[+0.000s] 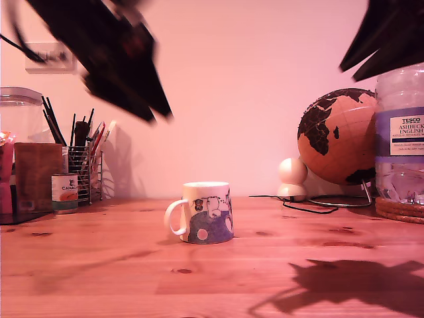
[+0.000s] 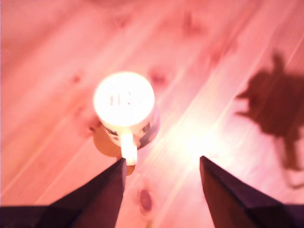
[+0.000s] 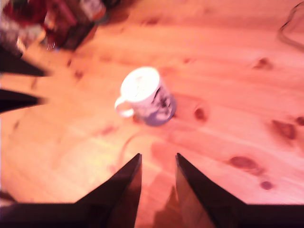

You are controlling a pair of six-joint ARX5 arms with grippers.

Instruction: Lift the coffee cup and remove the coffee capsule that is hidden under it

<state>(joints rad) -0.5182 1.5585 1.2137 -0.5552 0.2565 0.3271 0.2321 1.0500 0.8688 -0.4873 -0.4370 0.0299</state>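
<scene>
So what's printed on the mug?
The mug is white with a black-and-white cartoon print above a blue-purple lower band, clearest in the exterior view.

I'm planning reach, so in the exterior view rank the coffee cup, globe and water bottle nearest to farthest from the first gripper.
1. coffee cup, below my first gripper, mid-table.
2. globe, toward the exterior view's right.
3. water bottle, at the exterior view's right edge.
</scene>
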